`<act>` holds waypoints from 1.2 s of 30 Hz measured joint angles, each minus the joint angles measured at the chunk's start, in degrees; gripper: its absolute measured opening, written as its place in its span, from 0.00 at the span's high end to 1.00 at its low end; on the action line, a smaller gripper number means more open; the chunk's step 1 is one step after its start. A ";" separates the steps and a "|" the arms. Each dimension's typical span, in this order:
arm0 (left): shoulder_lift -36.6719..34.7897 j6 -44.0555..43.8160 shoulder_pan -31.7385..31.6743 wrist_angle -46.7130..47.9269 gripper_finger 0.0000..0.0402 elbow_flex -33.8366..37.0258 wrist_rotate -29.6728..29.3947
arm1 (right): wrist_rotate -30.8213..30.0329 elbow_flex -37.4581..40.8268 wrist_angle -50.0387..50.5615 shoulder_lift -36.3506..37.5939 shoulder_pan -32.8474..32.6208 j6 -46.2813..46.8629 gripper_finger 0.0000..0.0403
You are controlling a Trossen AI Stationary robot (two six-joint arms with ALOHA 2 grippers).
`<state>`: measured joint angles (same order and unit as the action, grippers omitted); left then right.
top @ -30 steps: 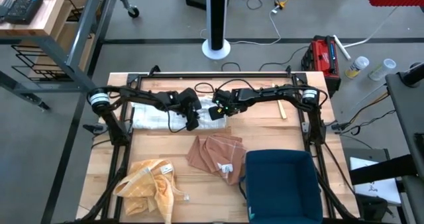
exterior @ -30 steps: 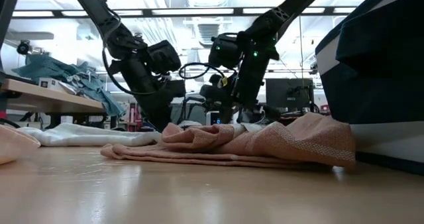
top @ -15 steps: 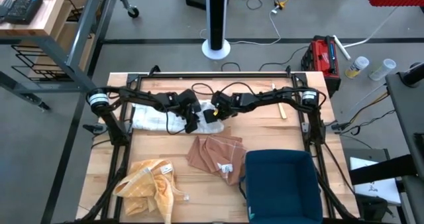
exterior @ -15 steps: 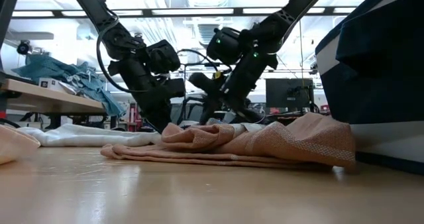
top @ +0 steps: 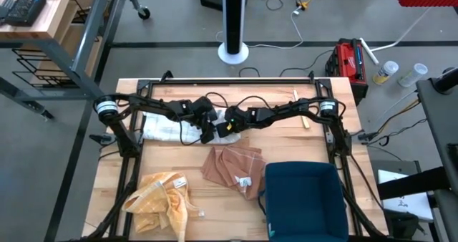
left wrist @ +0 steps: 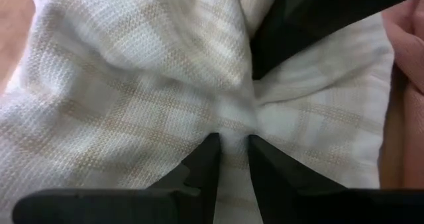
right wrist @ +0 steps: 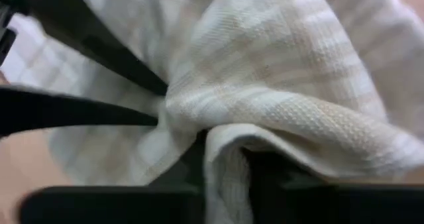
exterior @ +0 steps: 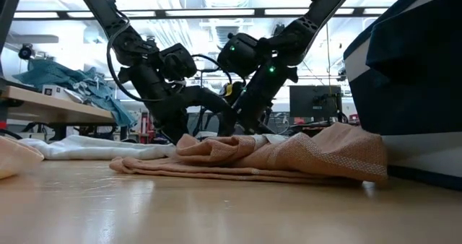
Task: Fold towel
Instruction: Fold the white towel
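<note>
The white towel with beige checks [top: 166, 126] lies at the table's far left, its left part flat on the wood. Its right end is bunched where my two grippers meet. My left gripper [top: 208, 132] and my right gripper [top: 224, 127] stand tip to tip there, each shut on the cloth. In the left wrist view the towel [left wrist: 132, 105] fills the picture, and the other arm's dark finger [left wrist: 311, 18] crosses it. In the low view both grippers [exterior: 173, 125] [exterior: 242, 121] point down behind a pink cloth. My left gripper pinches a raised fold of the towel [left wrist: 232, 128] between its two fingers [left wrist: 202, 164], slanting down from the table's left. Creases fan out from the pinch, and the cloth around it rests on the table. My right gripper pinches a thick rolled fold of the towel's right end [right wrist: 225, 154] between its fingers [right wrist: 268, 177], slanting down from the table's right. Several layers bulge over the fingers there.
A pink cloth [top: 232, 167] lies crumpled at the table's middle, a yellow cloth [top: 161, 199] at the near left. A dark blue bin [top: 304, 199] fills the near right corner. A small wooden stick [top: 304, 119] lies at the far right.
My right gripper has come down and toward the table's left, up to my left gripper, tipping more steeply, and has shut on the towel's right end. That end, spread out before, is now gathered between the two grippers.
</note>
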<state>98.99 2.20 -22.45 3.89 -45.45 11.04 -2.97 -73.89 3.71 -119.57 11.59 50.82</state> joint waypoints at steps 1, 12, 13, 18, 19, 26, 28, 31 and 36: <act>-0.16 -0.01 -0.01 -0.29 0.81 0.05 -0.03 | -0.95 -0.14 0.13 0.12 -0.27 -0.99 0.95; -9.79 0.27 -0.03 7.39 0.81 0.50 -4.44 | -7.83 -0.57 11.72 8.18 -2.31 -4.21 0.96; -11.31 0.36 -0.03 9.39 0.81 0.68 -6.35 | -8.56 -0.78 14.38 9.28 -2.48 -4.17 0.96; -18.41 1.69 -0.07 19.93 0.81 1.74 -11.95 | -9.28 -3.43 27.10 13.30 -2.77 -3.88 0.96; -19.76 1.83 -0.06 21.45 0.81 2.19 -12.09 | -9.59 -4.19 28.90 13.78 -2.87 -3.90 0.96; -25.60 1.73 -0.73 21.17 0.81 10.84 -14.17 | -8.90 -11.00 42.02 15.62 -2.32 -4.94 0.96; -26.00 1.03 -0.99 20.33 0.81 13.85 -14.18 | -8.76 -13.05 45.06 15.56 -1.68 -5.65 0.96; -25.49 -1.10 -1.08 16.80 0.81 16.91 -14.09 | -8.77 -15.07 46.81 15.56 -0.22 -6.93 0.96; -24.45 -4.13 -1.08 14.90 0.81 17.16 -13.16 | -8.01 -16.28 47.00 15.55 2.51 -8.13 0.96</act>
<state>74.54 -1.92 -23.53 18.79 -28.29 -2.11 -10.98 -90.17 50.71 -104.02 14.10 42.69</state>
